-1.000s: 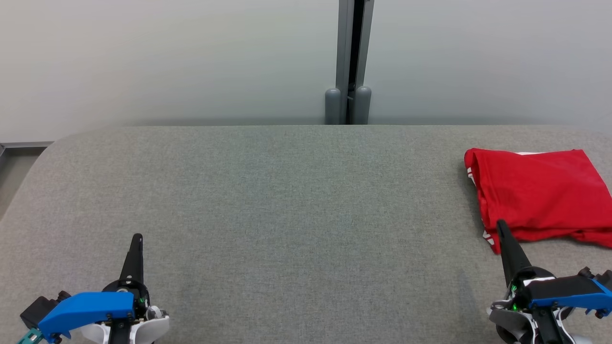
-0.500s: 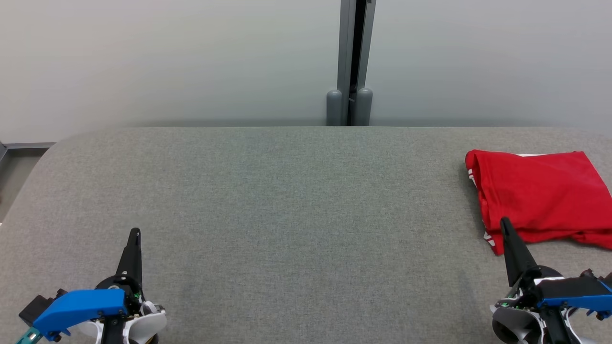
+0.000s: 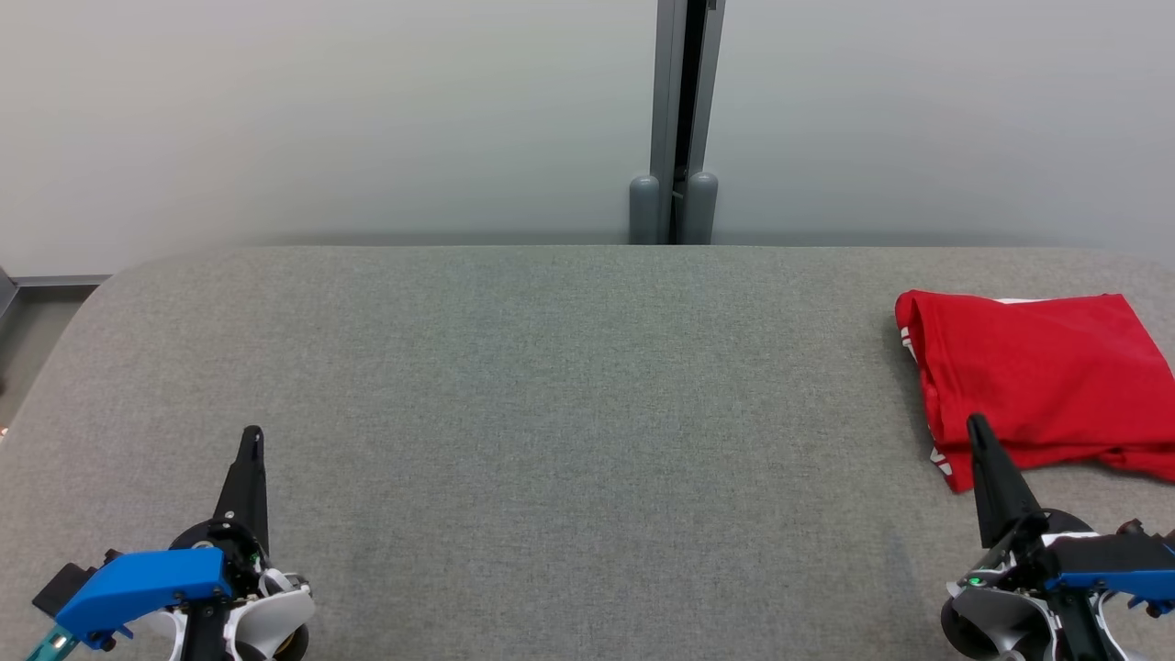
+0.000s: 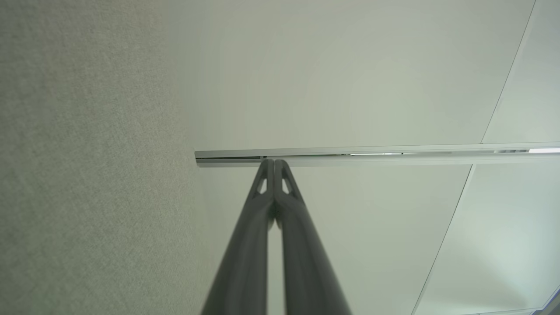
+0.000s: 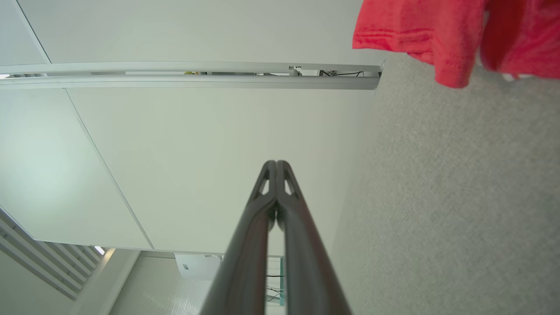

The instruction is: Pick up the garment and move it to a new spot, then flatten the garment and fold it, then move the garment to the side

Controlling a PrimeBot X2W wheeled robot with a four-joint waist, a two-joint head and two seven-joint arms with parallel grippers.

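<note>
In the head view, find the red garment [image 3: 1037, 376] lying folded on the grey padded table [image 3: 569, 413], at the table's far right side, with its right edge cut off by the frame. Note the white trim along its far edge and its left fold. The left gripper [image 3: 250, 433] sits at the lower left over bare table, well apart from the cloth. The right gripper [image 3: 976, 422] sits at the lower right, and its tip overlaps the near left corner of the garment; from this view you cannot tell whether it touches. Refer to the right wrist view to settle this: both fingers [image 5: 262, 245] are pressed together with nothing between them, and the stitched red hem lies toward the upper right, apart from the tip. The left wrist view likewise shows that gripper's fingers pressed together and empty, with grey table on the left and a pale wall [image 4: 350, 87] crossed by a metal rail [image 4: 372, 155]. The head view adds the grey post [image 3: 679, 119] that divides the wall behind the table
</note>
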